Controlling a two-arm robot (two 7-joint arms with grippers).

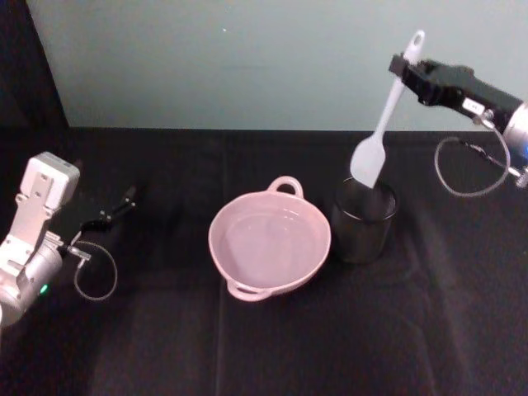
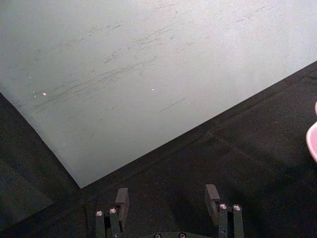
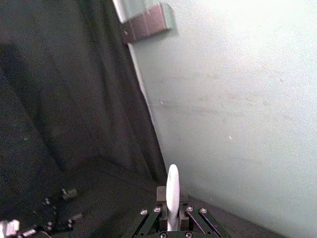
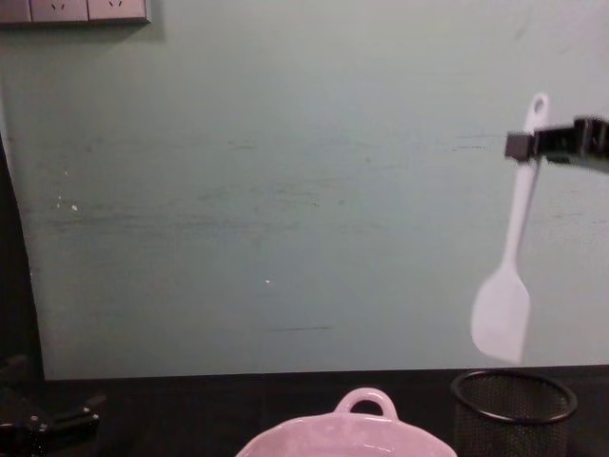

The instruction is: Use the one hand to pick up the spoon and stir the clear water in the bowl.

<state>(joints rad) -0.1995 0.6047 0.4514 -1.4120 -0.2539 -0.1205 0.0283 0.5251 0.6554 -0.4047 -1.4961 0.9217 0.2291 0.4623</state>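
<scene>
My right gripper (image 1: pixel 402 68) is shut on the upper handle of the white spoon (image 1: pixel 381 132), which hangs blade down above the black mesh cup (image 1: pixel 364 219). From the chest view the spoon (image 4: pixel 510 276) is clear of the cup rim (image 4: pixel 514 397), with the right gripper (image 4: pixel 525 145) up high. The spoon handle (image 3: pixel 172 196) sits between the right fingers (image 3: pixel 161 194). The pale pink bowl (image 1: pixel 270 242) stands at the table's centre, left of the cup, holding faintly glinting water (image 1: pixel 266 239). My left gripper (image 2: pixel 167 201) is open and rests low at the table's left (image 1: pixel 106 213).
A black cloth covers the table (image 1: pixel 247 346). A pale green wall (image 4: pixel 285 190) rises behind it, with a socket plate (image 4: pixel 76 9) high on the left. A loose cable loop (image 1: pixel 462 165) hangs from the right wrist.
</scene>
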